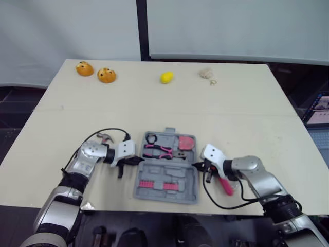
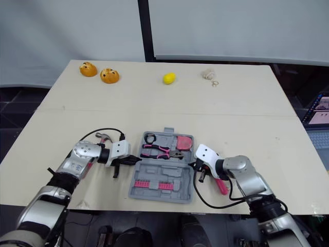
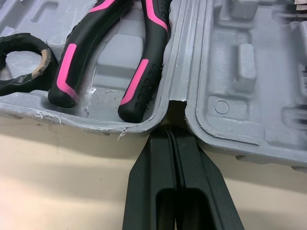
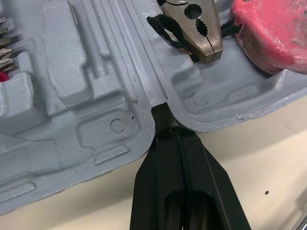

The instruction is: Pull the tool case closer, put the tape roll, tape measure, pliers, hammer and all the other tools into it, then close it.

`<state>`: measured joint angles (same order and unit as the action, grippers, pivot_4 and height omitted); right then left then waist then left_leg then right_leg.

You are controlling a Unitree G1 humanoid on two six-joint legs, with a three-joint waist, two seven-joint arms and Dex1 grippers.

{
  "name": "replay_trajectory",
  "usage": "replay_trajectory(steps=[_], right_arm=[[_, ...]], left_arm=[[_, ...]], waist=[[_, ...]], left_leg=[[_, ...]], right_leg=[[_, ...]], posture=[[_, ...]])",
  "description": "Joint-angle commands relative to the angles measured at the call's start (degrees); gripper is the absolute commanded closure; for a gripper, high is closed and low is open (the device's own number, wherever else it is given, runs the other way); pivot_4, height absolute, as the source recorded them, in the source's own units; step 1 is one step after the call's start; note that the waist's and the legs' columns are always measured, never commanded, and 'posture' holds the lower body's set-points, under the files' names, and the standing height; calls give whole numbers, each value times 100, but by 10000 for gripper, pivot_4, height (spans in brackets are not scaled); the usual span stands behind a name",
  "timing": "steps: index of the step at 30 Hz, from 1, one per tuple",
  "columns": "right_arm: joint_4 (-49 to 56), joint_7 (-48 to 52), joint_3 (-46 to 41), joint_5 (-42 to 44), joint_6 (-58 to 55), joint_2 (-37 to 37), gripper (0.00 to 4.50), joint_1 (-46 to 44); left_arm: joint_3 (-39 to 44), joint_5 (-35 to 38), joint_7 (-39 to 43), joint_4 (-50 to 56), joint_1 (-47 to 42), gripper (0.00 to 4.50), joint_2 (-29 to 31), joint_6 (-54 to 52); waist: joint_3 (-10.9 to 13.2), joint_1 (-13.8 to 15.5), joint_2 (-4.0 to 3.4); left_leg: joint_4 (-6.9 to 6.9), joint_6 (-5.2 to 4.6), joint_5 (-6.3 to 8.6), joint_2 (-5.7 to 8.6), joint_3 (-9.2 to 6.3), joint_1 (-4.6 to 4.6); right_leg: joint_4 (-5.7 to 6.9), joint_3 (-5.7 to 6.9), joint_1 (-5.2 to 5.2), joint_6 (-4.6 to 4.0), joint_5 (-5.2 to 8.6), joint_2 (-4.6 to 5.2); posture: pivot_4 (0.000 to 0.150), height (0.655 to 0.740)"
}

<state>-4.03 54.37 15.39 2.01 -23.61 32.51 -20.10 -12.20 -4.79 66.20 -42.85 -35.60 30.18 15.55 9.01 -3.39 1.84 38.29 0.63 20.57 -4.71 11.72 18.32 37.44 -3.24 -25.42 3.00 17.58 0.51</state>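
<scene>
While the case point(image 1: 163, 175) lies open, left gripper point(image 1: 139, 160) and right gripper point(image 1: 196, 165) sit at its hinge ends, jaws pressed together; pliers point(image 1: 158, 150) inside far half.

What I can't make out from here

The hammer point(image 1: 105, 137), at ten o'clock of the tool case point(image 1: 169, 196), lies mostly under my left arm point(image 1: 90, 157); I see just its metal head and a bit of its pink handle. At four o'clock of the case a pink-handled thing point(image 1: 226, 186) is half covered by the right arm point(image 1: 252, 172), and I cannot tell which implement it is. In the left wrist view the pliers point(image 3: 139, 81) and tape roll point(image 3: 19, 40) are cut off at the edge, as is the red tape measure point(image 4: 268, 33) in the right wrist view. The pale lump point(image 1: 206, 73) at one o'clock, far across the bench point(image 1: 247, 113), is too small to name.
</scene>
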Motion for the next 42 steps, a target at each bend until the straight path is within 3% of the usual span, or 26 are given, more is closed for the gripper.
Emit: replay_trajectory(steps=[1, 16, 22, 26, 29, 32, 36, 39, 42], right_arm=[[73, 48, 1, 80, 216, -121, 44894, -177], [22, 127, 14, 64, 265, -101, 44894, -242], [493, 106, -179, 37, 7, 239, 44894, -164], [1356, 207, -582, 327, -283, 733, 44894, 261], [1983, 175, -1227, 782, -607, 993, 44894, 698], [2608, 350, -2196, 1461, -1110, 1343, 35921, 1340], [3167, 815, -3847, 2167, -1404, 1780, 16906, 2623], [3301, 1116, -4991, 2469, -1535, 1911, 1017, 3471], [3149, 1202, -5754, 2521, -1506, 1935, 419, 3990]], left_arm=[[-108, -46, -54, 52, 27, 44639, -111, -8], [-104, -29, -34, 268, 161, 44639, -49, -29], [64, 17, 87, 409, 219, 44639, 452, 103], [531, 684, 578, 1091, 608, 44639, 1053, -189], [1058, 1608, 1121, 2132, 1200, 44639, 1553, -1107], [1683, 2334, 1179, 3083, 1838, 35822, 2069, -2319], [2671, 2900, 1039, 3481, 2779, 16295, 2636, -3373], [3343, 2958, 987, 3197, 3362, 659, 2914, -3506], [3760, 2784, 820, 2679, 3706, 239, 3047, -3294]], waist=[[0, 0, 0], [0, -4, 0], [1, -34, -2], [2, -151, -2], [3, -160, -4], [4, -148, -3], [5, -124, 0], [8, -125, 6], [8, -140, 16]], left_leg=[[0, 0, 0, 0, 0, 0], [-1, 0, 0, -1, 0, 1], [-5, 2, 0, -4, 0, 2], [-20, 15, 0, -14, -3, 2], [-25, 20, 2, -20, -5, 5], [-22, 20, 2, -20, -7, 4], [-25, 18, 4, -11, -20, -2], [-27, 14, 7, -9, -22, -3], [-29, 12, 10, -8, -22, -5]], right_leg=[[0, 0, 0, 0, 0, 0], [0, 0, -1, 0, 0, 0], [-1, 0, -4, -2, 1, -2], [0, 3, -11, -13, 9, -7], [2, 6, -17, -16, 16, -8], [6, 7, -15, -15, 18, -6], [1, 10, -3, -10, 20, 0], [-4, 11, 0, -10, 21, 1], [-10, 12, 0, -11, 21, 2]], posture=[[1500, 7400], [1500, 7400], [1500, 7400], [1500, 7400], [1500, 7400], [1500, 7400], [1500, 7400], [1500, 7400], [1500, 7400]])
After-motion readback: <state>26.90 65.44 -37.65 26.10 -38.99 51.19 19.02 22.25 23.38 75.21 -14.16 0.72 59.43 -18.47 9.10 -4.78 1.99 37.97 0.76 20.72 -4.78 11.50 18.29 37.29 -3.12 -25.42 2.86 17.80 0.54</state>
